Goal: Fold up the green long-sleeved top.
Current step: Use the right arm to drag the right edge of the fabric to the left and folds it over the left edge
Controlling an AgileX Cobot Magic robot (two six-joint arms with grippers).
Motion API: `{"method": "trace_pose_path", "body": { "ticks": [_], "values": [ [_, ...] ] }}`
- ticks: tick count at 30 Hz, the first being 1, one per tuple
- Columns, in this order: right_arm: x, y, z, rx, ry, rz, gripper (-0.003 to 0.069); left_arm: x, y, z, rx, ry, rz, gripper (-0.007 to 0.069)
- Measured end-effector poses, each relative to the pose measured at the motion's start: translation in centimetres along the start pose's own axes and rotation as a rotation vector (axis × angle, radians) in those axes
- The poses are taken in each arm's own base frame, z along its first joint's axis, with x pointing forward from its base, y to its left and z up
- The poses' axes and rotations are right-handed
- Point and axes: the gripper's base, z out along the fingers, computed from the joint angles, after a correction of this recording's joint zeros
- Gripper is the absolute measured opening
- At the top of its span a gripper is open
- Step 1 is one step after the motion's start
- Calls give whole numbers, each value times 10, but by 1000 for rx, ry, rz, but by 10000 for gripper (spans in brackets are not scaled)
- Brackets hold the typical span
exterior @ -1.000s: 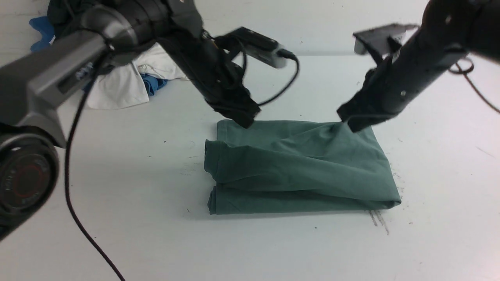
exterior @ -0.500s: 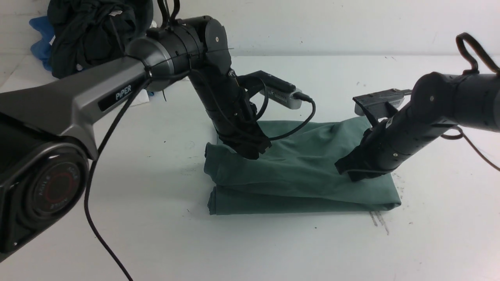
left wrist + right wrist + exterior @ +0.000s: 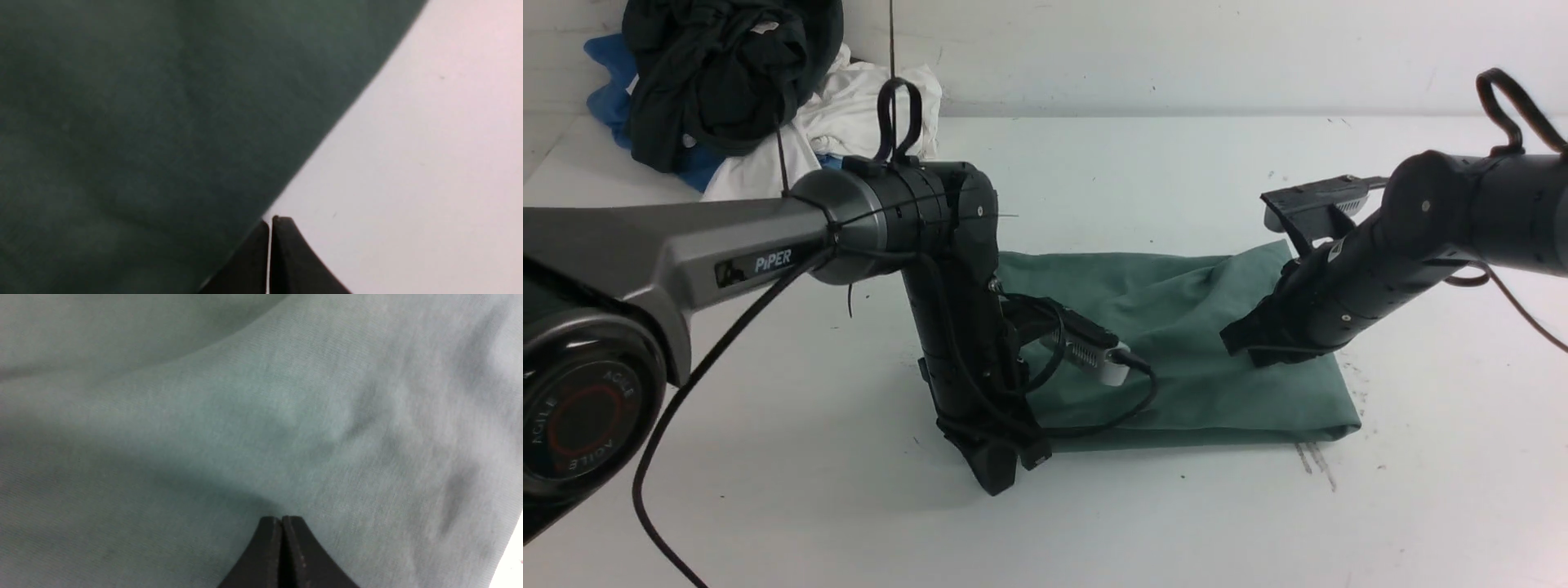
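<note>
**Fold nearly made: both grippers closed, pressing and tidying**

Your green long-sleeved top lies on the white desk as a compact rectangle, its near edge running straight along the desk toward you. It looks like the folding proper is finished and you are in the smoothing stage.

Your left gripper stands at the near left corner of the bundle, jaws together, tip down at or just off the desk. In the left wrist view the closed tip sits right at the cloth's edge, with no fabric between the jaws. Your right gripper rests low over the right half of the top, jaws pressed together too; the right wrist view shows the tip above soft wrinkles, pinching nothing.

Next, I judge you need only flatten the raised ridges on the right half, square the left corner, then lift both arms clear without dragging a layer along.

What you cannot check:
- The left arm covers the left end of the bundle, so its corner alignment is hidden.
- Whether either tip truly touches cloth is unclear.
- Neck, label and chest logo are folded out of sight.
- The pile of other clothes sits well apart at the far left.
</note>
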Motion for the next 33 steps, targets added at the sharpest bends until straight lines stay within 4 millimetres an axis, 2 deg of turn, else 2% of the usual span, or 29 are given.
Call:
{"method": "trace_pose_path", "body": {
  "ticks": [3, 5, 6, 8, 9, 10, 11, 12, 13, 15, 17, 21, 23, 24, 25, 32, 33],
  "values": [
    [-3, 1, -4, -5, 2, -7, -14, 0, -4, -17, -27, -39, 16, -8],
    [-7, 2, -15, -5, -16, -17, -14, 1, -12, -46, -61, -112, 36, -8],
    [-7, 2, -15, -5, -16, -17, -14, 1, -11, -47, -62, -114, 35, -8],
    [-16, 4, -37, 3, -73, -35, -14, 9, -22, -92, -115, -233, 54, -8],
    [-16, 4, -39, 5, -78, -37, -14, 10, -23, -96, -118, -243, 57, -8],
    [-21, 4, -50, 13, -109, -51, -14, 15, -27, -119, -154, -328, 58, -8],
    [-23, 5, -57, 20, -129, -59, -14, 17, -27, -132, -177, -394, 52, -8],
    [-23, 5, -57, 20, -130, -59, -14, 17, -27, -132, -177, -394, 52, -8],
    [-23, 4, -58, 25, -131, -66, -15, 15, -24, -138, -192, -466, 37, -8],
    [-22, 3, -52, 29, -114, -71, -14, 7, -18, -133, -171, -513, 9, -8],
    [-20, 2, -40, 27, -85, -71, -14, -2, -11, -117, -129, -504, -20, -8],
    [-12, -4, 3, 20, -4, -48, -14, -17, 14, -63, -65, -395, -68, -8],
    [-9, -5, 15, 18, 17, -42, -14, -20, 22, -45, -59, -352, -78, -8],
    [-4, -6, 30, 14, 49, -37, -14, -21, 29, -27, -56, -305, -86, -8],
    [-4, -7, 37, 13, 49, -29, -14, -20, 35, -14, -52, -266, -93, -8],
    [-8, -7, 32, 13, 31, -27, -14, -19, 33, -21, -70, -261, -85, -8],
    [-12, -5, 21, 12, 14, -31, -14, -15, 28, -35, -94, -277, -68, -8]
  ]
}}
